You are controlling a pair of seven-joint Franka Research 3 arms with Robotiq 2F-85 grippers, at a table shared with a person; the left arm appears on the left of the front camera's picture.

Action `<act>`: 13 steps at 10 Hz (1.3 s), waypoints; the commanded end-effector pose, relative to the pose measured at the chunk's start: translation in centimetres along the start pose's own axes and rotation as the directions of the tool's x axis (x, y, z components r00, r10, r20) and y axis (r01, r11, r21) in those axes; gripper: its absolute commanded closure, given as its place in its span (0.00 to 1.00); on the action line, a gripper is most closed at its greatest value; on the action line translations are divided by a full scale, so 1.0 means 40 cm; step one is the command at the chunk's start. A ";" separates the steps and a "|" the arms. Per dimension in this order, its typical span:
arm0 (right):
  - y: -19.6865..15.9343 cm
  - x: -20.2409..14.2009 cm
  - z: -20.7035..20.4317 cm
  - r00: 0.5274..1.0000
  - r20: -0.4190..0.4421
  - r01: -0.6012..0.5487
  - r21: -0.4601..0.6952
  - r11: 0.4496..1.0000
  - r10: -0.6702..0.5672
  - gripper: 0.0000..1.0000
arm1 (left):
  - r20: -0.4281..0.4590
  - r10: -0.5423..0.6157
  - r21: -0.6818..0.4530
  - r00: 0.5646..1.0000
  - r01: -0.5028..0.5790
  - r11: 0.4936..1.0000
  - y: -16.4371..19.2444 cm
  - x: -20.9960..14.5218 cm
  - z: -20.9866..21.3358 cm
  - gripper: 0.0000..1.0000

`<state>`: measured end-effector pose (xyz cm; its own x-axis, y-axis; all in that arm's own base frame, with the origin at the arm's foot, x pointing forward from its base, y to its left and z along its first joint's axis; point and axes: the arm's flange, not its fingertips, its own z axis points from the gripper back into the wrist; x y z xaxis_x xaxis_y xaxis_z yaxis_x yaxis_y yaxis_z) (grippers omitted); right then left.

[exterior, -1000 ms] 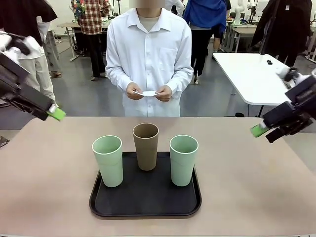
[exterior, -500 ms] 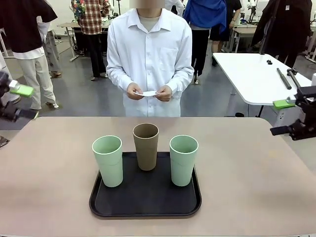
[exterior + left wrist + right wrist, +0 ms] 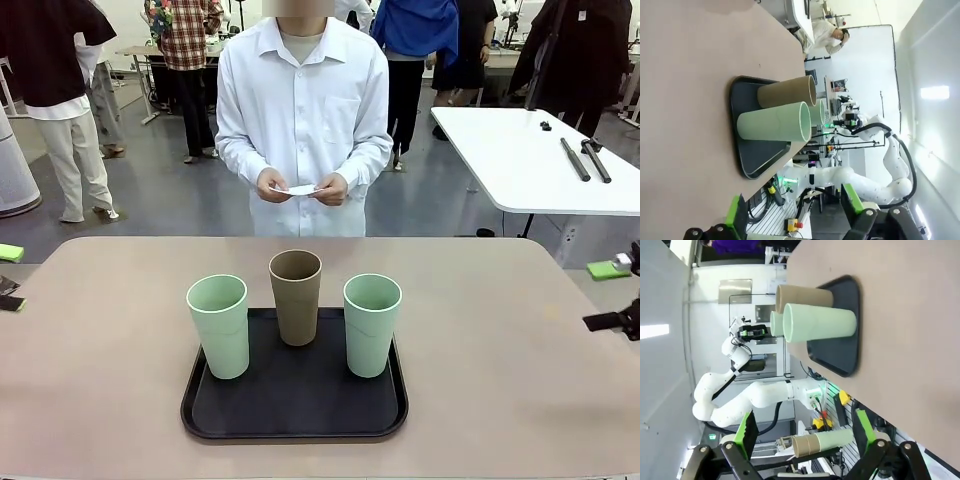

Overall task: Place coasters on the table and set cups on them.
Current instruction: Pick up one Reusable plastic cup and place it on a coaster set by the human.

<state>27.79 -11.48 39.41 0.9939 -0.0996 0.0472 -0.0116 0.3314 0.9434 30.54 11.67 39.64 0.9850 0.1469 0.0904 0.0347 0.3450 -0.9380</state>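
Our left tool (image 3: 792,202), right tool (image 3: 804,425) both apart, empty; cups (image 3: 296,300) stand on tray (image 3: 290,420); coasters (image 3: 298,189) in person's hands (image 3: 332,188); if we grab cup too high, it may tip.

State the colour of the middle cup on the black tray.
The middle cup is tan brown, seen best in the front view.

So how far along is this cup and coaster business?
Nothing looks done yet: the table bears no coaster. In hand: the person's hands hold the white coasters. Left: laying them out and moving the three cups off the black tray. The left gripper and right gripper hang open and empty at the table's sides.
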 end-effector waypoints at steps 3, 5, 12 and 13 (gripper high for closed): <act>-0.027 -0.200 -0.058 0.999 0.033 -0.038 0.008 0.999 0.037 0.00 | 0.068 -0.032 -0.002 0.997 0.033 0.999 -0.032 -0.124 -0.017 0.00; -0.017 -0.052 0.065 0.999 0.034 -0.007 0.006 1.000 0.007 0.00 | 0.045 -0.010 -0.006 0.999 0.010 1.000 -0.010 -0.024 0.053 0.00; -0.017 -0.052 0.065 0.999 0.034 -0.007 0.006 1.000 0.007 0.00 | 0.045 -0.010 -0.006 0.999 0.010 1.000 -0.010 -0.024 0.053 0.00; -0.017 -0.052 0.065 0.999 0.034 -0.007 0.006 1.000 0.007 0.00 | 0.045 -0.010 -0.006 0.999 0.010 1.000 -0.010 -0.024 0.053 0.00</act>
<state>25.16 -13.93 39.48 0.9915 -0.1152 0.0612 -0.0200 0.3291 0.9441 29.28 13.22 40.51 0.9779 0.1825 0.1024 0.0319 0.3536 -0.9348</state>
